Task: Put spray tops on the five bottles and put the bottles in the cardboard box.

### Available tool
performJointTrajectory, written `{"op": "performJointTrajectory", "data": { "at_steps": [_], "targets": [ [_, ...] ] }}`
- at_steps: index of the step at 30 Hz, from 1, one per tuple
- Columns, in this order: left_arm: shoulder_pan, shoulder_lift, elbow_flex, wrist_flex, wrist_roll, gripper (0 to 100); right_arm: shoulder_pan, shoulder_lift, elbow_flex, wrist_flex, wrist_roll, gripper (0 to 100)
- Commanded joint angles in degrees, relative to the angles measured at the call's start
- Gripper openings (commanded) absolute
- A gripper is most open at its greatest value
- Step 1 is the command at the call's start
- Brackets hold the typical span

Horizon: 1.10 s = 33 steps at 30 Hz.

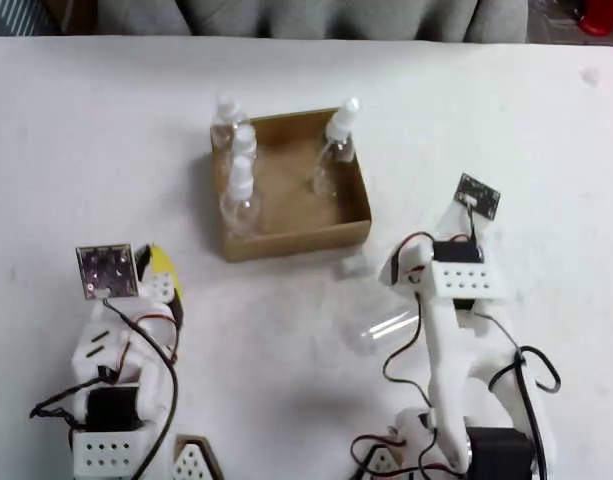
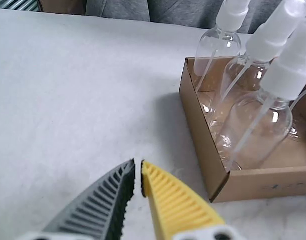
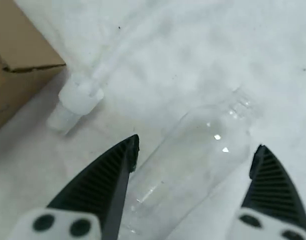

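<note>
Sideways, a clear smooth plastic bottle (image 3: 182, 175) lies uncapped between the wide-spread ribbed fingers (image 3: 108, 180) of the right gripper (image 3: 197, 146); a white spray top (image 3: 75, 100) rests beside the brown cardboard box (image 1: 296, 240). The left gripper (image 2: 138, 172) is pinched closed, empty.

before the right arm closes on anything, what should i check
1. Right gripper open: ok, jaws wide apart.
2. Last bottle between the jaws: ok, lying on its side on the table.
3. Top fitted on that bottle: not ok; the loose spray top lies on the table beside the cardboard box.
4. Other four bottles standing capped in the box: ok.
5. Left gripper out of the way: ok, shut, over the table beside the box.
6. Whether the bottle would roll when squeezed: cannot tell.
</note>
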Motion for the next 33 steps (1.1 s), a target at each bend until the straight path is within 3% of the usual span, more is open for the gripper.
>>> {"op": "performJointTrajectory", "data": {
  "at_steps": [1, 9, 13, 16, 21, 29, 33],
  "targets": [
    [-0.57, -0.22, -0.09, 0.88, -0.53, 2, -1.27, -1.89, 1.58, -3.91, -0.26, 30.0],
    [-0.57, -0.22, -0.09, 0.88, -0.53, 2, -0.84, -1.80, 5.45, -9.10, 0.18, 28.7],
    [-0.57, -0.22, -0.09, 0.88, -0.53, 2, -0.75, 2.51, 3.87, -9.98, 3.25, 14.6],
    [-0.57, -0.22, -0.09, 0.97, -0.53, 2, 1.45, 8.40, -0.26, -8.66, 13.27, 0.6],
    [-0.57, -0.22, -0.09, 0.97, -0.53, 2, 8.40, 17.19, -10.90, 2.86, 24.70, 1.5],
    [-0.57, -0.22, -0.09, 0.97, -0.53, 2, 21.05, 21.67, -27.87, 8.92, 63.91, 1.7],
    [-0.57, -0.22, -0.09, 0.97, -0.53, 2, 24.04, 21.76, -30.24, 8.84, 74.11, 1.9]
  ]
}}
